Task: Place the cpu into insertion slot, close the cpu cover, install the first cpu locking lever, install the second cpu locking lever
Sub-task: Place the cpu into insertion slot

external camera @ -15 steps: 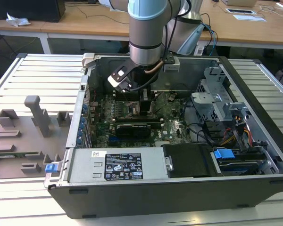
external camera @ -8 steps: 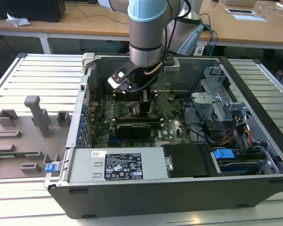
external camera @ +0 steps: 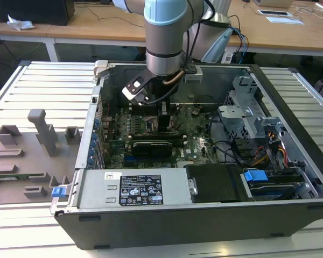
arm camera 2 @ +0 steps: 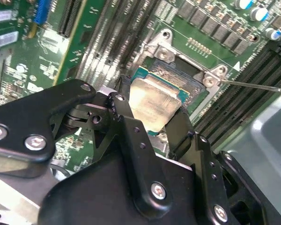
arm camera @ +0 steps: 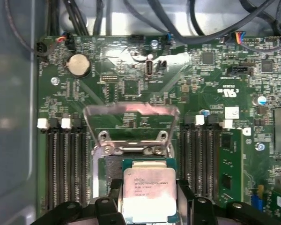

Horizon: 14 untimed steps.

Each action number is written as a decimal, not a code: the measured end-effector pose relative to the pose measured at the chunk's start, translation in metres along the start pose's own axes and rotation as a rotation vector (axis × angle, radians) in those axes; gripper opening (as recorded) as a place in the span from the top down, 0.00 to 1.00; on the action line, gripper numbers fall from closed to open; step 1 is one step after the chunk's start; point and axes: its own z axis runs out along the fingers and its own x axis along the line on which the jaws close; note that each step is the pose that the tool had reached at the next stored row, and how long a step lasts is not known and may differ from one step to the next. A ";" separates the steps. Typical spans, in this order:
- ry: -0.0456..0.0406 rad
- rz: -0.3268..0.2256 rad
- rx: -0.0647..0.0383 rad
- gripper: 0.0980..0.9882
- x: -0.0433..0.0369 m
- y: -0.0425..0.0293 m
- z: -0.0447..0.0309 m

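Exterior view, arm: one robot arm [external camera: 164,37] reaches down into one open computer case [external camera: 290,161] lying on a slatted table [external camera: 43,86].
Exterior view, pincer: one pincer [external camera: 164,119] sits low over the green motherboard [external camera: 196,137].
Second wrist view, grip: two black fingers [arm camera 2: 124,122] pinch one cpu [arm camera 2: 152,98] by opposite edges.
Second wrist view, cpu: silvery top upward, over the one insertion slot [arm camera 2: 178,77]; whether it is seated cannot be told.
Second wrist view, lever: one thin metal lever [arm camera 2: 257,86] runs off from the slot's corner.
First wrist view, cover: one cpu cover [arm camera: 131,110] stands raised open, the board visible through its window.
First wrist view, cpu: one cpu [arm camera: 149,194] sits between the two fingers, overlapping one edge of the dark slot [arm camera: 110,171].
First wrist view, battery: one round coin cell [arm camera: 78,64] on the board, well apart from the slot.
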 end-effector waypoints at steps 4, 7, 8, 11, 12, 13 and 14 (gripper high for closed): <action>-0.0007 -0.004 0.000 0.50 0.0072 -0.0019 0.0003; -0.0007 -0.004 0.000 0.50 0.0073 -0.0032 0.0055; -0.0007 -0.004 0.000 0.50 0.0074 -0.0033 0.0070; -0.0007 -0.001 0.000 0.50 0.0102 -0.0035 0.0097; -0.0007 0.001 0.000 0.50 0.0107 -0.0035 0.0104; -0.0009 0.001 0.000 0.50 0.0108 -0.0035 0.0108; -0.0009 0.001 0.000 0.50 0.0108 -0.0036 0.0116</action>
